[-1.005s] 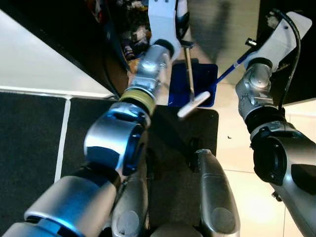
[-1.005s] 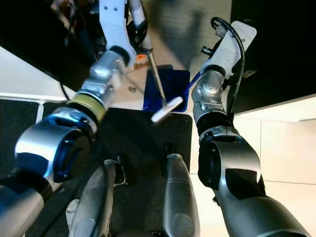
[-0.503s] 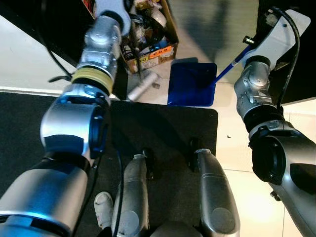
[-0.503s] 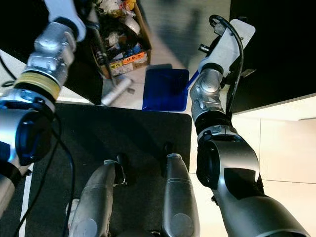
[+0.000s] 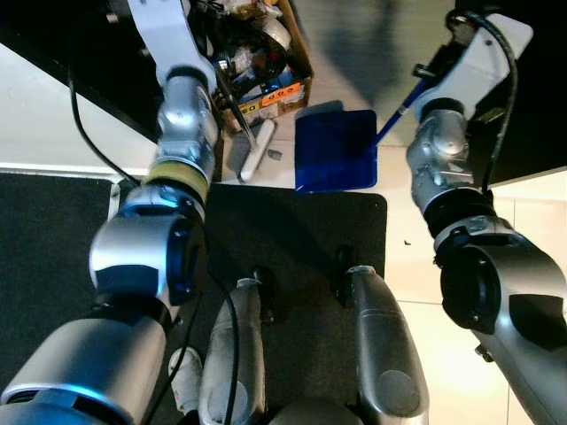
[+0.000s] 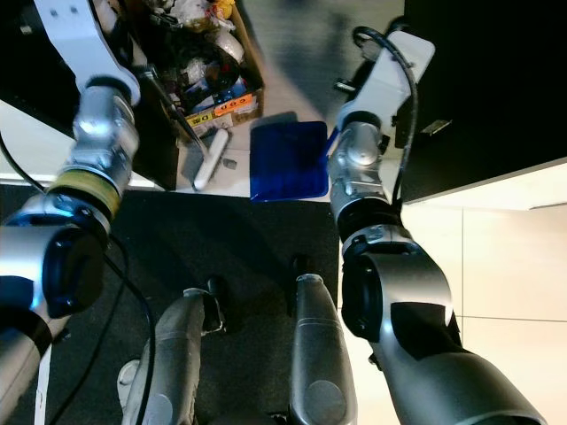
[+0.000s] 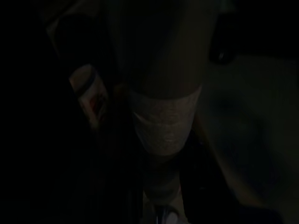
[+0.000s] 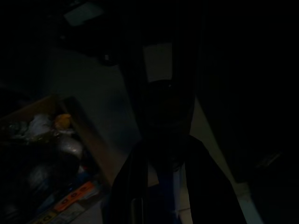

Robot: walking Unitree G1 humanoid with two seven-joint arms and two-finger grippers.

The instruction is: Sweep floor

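Figure. Sweeping step, seen from the head camera looking down past both arms.

A translucent blue plastic dustpan (image 5: 337, 152) lies flat on the pale tiled floor (image 5: 416, 230), its near edge touching the far edge of the dark floor mat (image 5: 292, 230) on which the robot's feet stand. Its blue handle (image 5: 396, 113) rises from the pan's far right corner toward the right claw (image 5: 423, 73). To the pan's left lies a white bar-shaped broom head (image 5: 254, 150) on a thin stick that runs up toward the left arm, just beside an open cardboard box of mixed clutter (image 5: 266, 53). A small grey scrap (image 5: 275, 154) rests on the floor between broom head and pan.

How to do the step well (judgement): the pan lip should sit flush on the tile with no gap, held steady by the right arm, while the broom head is drawn sideways in a low, short stroke from the box side toward the pan's open edge, pushing the scrap ahead of it. A lifted or fast stroke would likely flick the scrap past the pan or under the box.

Claws: the right claw sits at the top of the dustpan handle and appears to carry it, but whether its fingers are together or apart cannot be told. The left claw lies beyond the top edge of the head views; its dark wrist view shows only a pale wrapped shaft, and its state cannot be told.
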